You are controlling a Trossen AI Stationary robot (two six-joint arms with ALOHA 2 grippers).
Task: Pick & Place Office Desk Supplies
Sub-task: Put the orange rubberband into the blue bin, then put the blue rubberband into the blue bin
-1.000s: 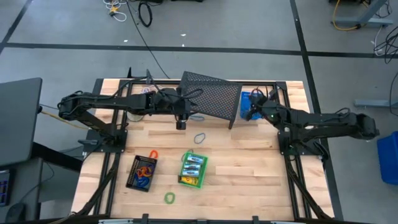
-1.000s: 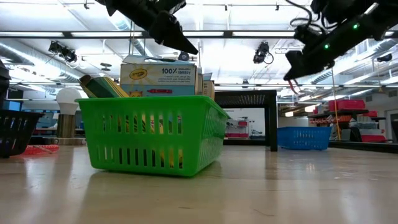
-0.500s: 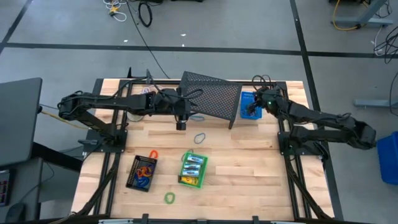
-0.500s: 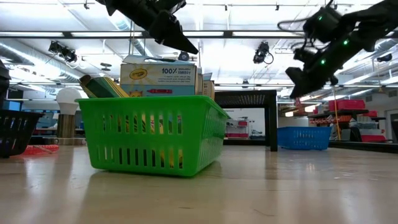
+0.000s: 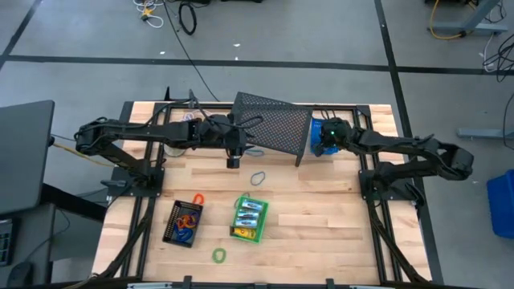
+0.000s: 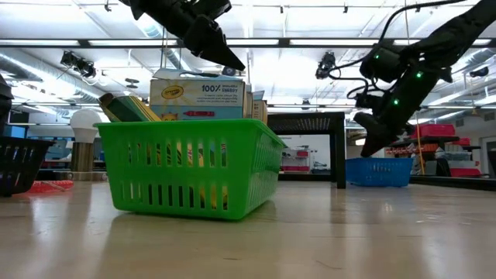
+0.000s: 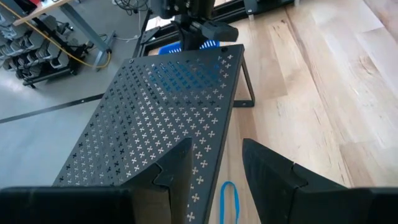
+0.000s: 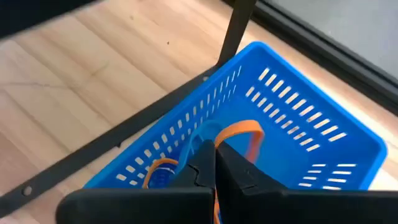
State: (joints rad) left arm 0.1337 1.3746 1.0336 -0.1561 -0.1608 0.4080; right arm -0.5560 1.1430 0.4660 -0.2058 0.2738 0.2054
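My right gripper is shut on an orange loop just above the blue basket at the far right, which holds another orange loop. My left gripper hangs open above the near edge of the black perforated stand, with a blue loop on the table below it. The green basket holds yellow crayon boxes. A grey loop and a green loop lie flat on the wood. My right gripper pinches the orange loop between its two fingertips, with a sliver of orange showing between the fingers. The fingers slant down from the table's right. The free part of the loop curves out beyond the tips, over the inside of the blue basket.
A black basket with several coloured loops stands at the near left, a red-orange loop beside it. The stand's leg rises next to the blue basket. Open wood lies between the green basket and the right arm's frame.
My right gripper has moved slightly toward the table's near side and come down over the blue basket, tipping further downward, and has stayed shut throughout.
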